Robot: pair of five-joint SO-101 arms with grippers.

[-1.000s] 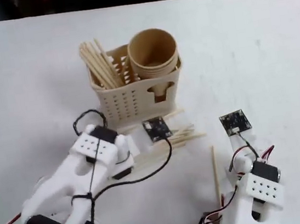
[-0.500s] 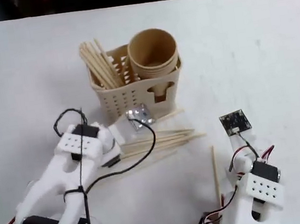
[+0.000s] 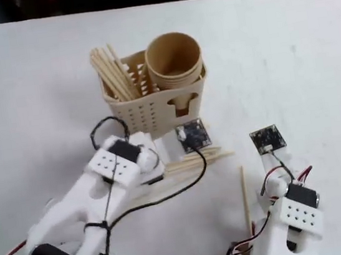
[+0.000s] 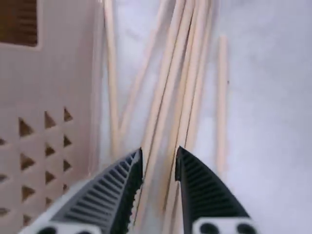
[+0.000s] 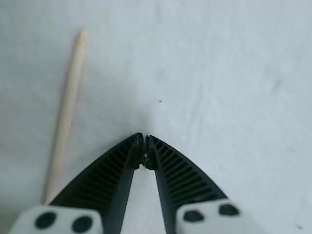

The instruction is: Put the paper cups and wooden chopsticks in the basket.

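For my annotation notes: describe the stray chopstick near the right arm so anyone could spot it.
From the basket mid-table, drop to the chopstick pile lying in front of it. The stray chopstick lies alone nearer the right arm, running crosswise to that pile.

We are seeing the paper cups (image 3: pixel 174 61) sitting in the basket's (image 3: pixel 150 114) right compartment and chopsticks (image 3: pixel 112 75) standing in its left. Just before the basket, loose chopsticks (image 3: pixel 215 155) are lying; a single chopstick (image 3: pixel 244 196) is lying farther off, front right.
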